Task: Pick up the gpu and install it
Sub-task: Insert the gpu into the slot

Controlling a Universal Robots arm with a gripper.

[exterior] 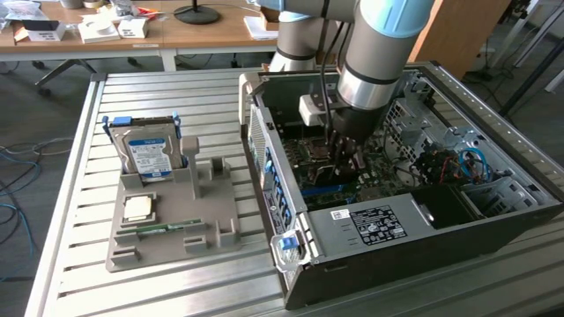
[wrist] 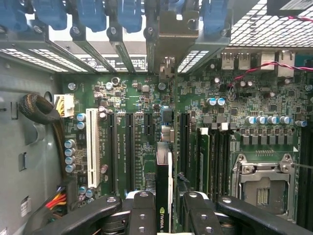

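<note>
The case [exterior: 423, 264] lay on its side, open face up, presumably so the arm [exterior: 379, 53] could reach straight down to the motherboard [wrist: 142, 98]; the holder [exterior: 168, 218] beside it held a hard drive [exterior: 148, 155] upright. The gpu [wrist: 164, 171] stood on edge low over the board among the slots; the gripper [wrist: 168, 210] was clamped on it, likely to line its lower edge with a slot.

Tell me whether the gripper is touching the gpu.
Touching. The wrist view shows the gpu edge-on, clamped between the fingers of the gripper above the motherboard.
</note>
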